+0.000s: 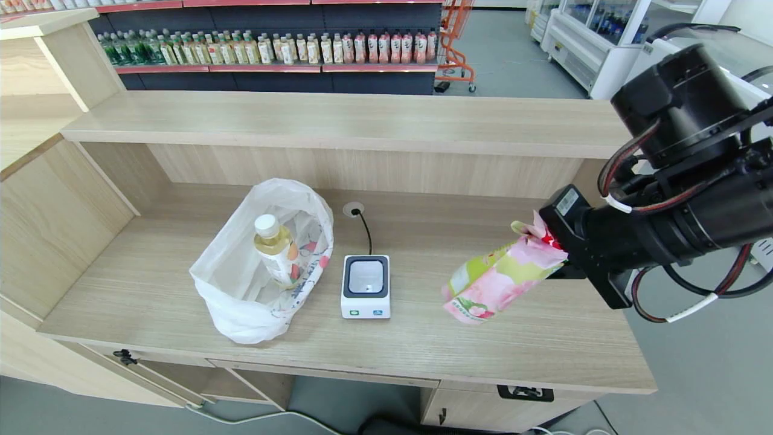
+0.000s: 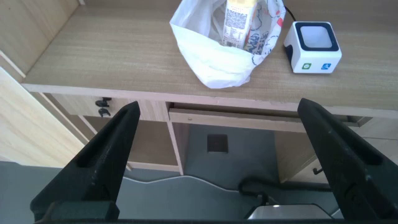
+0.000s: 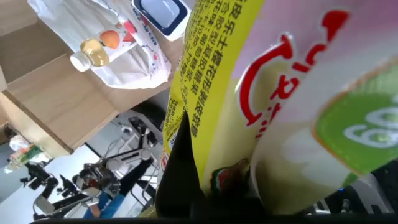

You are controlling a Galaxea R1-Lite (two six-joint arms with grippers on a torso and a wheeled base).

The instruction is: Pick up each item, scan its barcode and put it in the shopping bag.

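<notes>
right tool (image 1: pixel 551 246): clenched on the top end of the snack pouch (image 1: pixel 501 279), out over the bench's right side.
pouch vs right tool: pink-and-green pouch sticks out from the tool toward the robot's left and downward, tilted. Crimped top edge is pinched in the tool, the rest hangs free.
pouch vs bench (image 1: pixel 543 347): lower end sits low over the wood; can't tell if it touches.
pouch vs scanner (image 1: pixel 365 285): pouch is to the scanner's right, near but apart, not over its window.
right wrist view: pouch's printed face is right up against the camera, with dark fingers (image 3: pixel 180 180) on its edge.
scanner: white box with a dark-framed window facing up, mid-bench. Black cable (image 1: pixel 366 234) runs from its back to a grommet in the bench top.
shopping bag (image 1: pixel 235 290): white plastic, mouth open, slumped on the bench just left of the scanner.
bottle (image 1: pixel 275 249): inside the bag, leaning, white cap up, pale yellow drink.
left tool (image 2: pixel 217 158): released, both fingers spread wide with nothing between them. Held well above bench-top level in front of the bench's front edge, well apart from bag and scanner.
background: store shelves (image 1: pixel 272 54) with rows of bottles behind the bench, glass-front chiller (image 1: pixel 598 36) at the back right.
</notes>
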